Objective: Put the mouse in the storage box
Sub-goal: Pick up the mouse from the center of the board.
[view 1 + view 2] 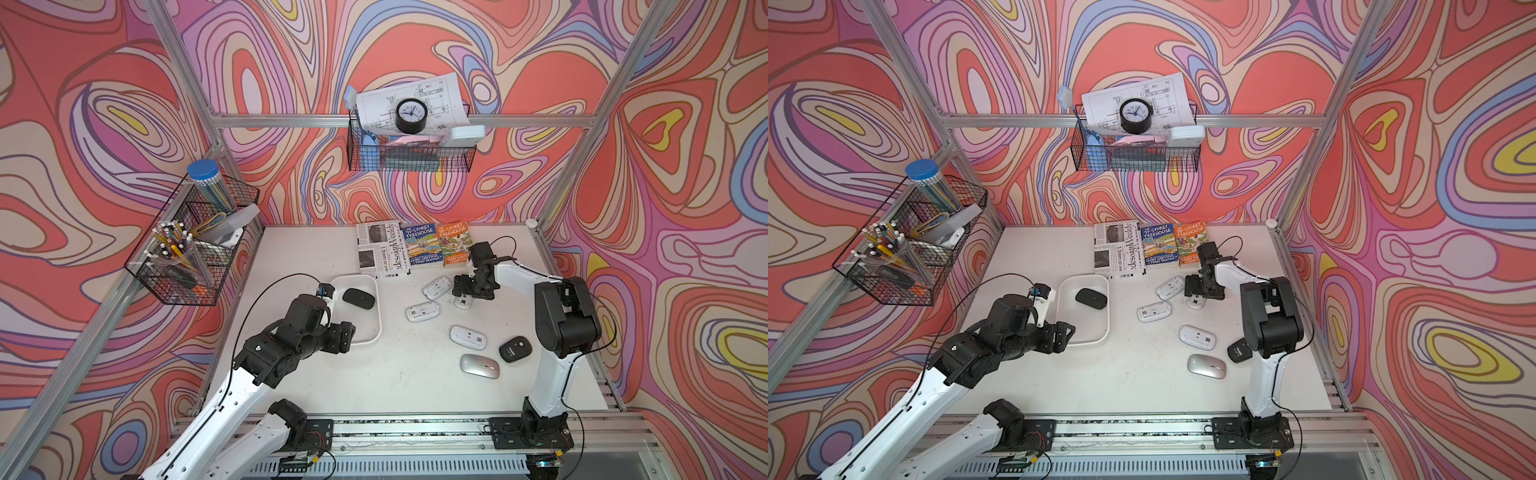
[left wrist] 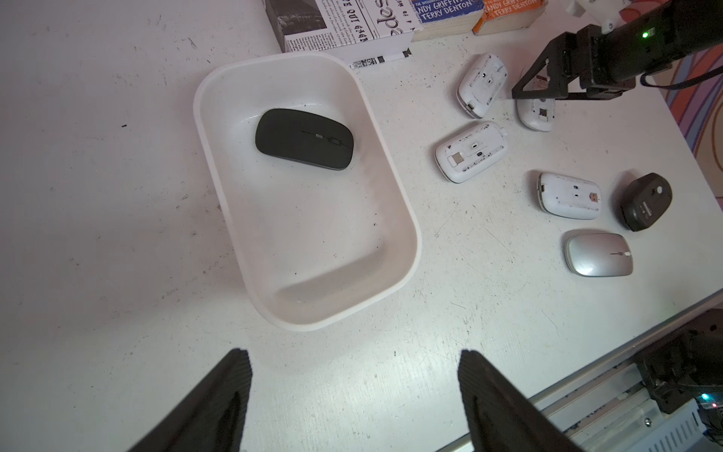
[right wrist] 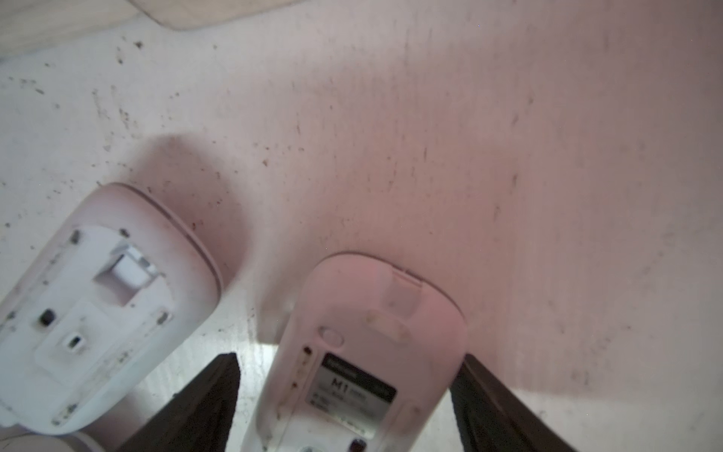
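The storage box [image 1: 379, 308] [image 2: 407, 219], a shallow white tub, sits left of centre with a black mouse [image 1: 358, 298] [image 2: 304, 139] lying in it. My left gripper [image 1: 347, 336] [image 2: 354, 364] hovers open and empty over the table at the box's near end. My right gripper [image 1: 464, 296] [image 3: 348, 364] is low over a white mouse [image 1: 462, 302] [image 3: 375, 313] that lies underside up. Its jaws straddle the mouse: one finger is against its side, and a gap shows at the other. On the table lie more mice: white ones [image 1: 437, 288] [image 1: 422, 311] [image 1: 468, 336], a black one [image 1: 515, 349], a silver one [image 1: 479, 365].
A folded newspaper [image 1: 382, 247] and two books [image 1: 440, 243] lie along the back edge, just behind the box and my right gripper. Black wire baskets hang on the left wall [image 1: 191, 249] and the back wall [image 1: 411, 153]. An aluminium rail [image 1: 415, 428] runs along the table's front.
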